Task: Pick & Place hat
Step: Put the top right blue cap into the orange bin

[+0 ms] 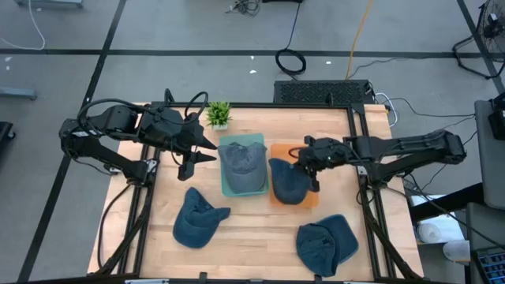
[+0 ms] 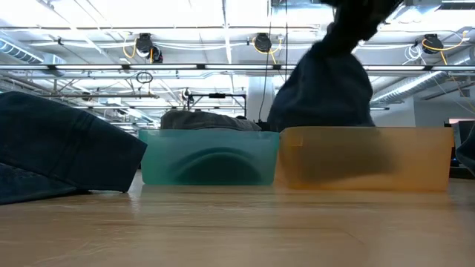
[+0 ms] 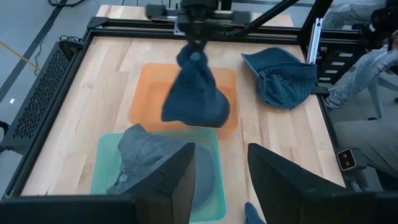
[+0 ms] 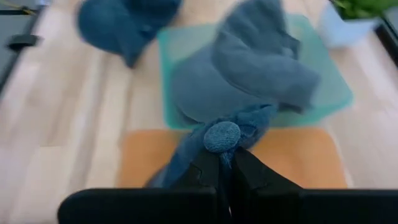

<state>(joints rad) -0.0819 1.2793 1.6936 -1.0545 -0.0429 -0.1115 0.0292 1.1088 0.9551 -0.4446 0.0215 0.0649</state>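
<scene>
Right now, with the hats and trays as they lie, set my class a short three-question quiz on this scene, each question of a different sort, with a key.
1. True or false: the green tray already holds a grey hat.
2. Over which tray does the right gripper hold the blue hat? A orange tray B green tray C neither
3. How many hats lie loose on the table, outside both trays?

Key: 1 true. 2 A. 3 two: one near the left front, one at the right front.
</scene>
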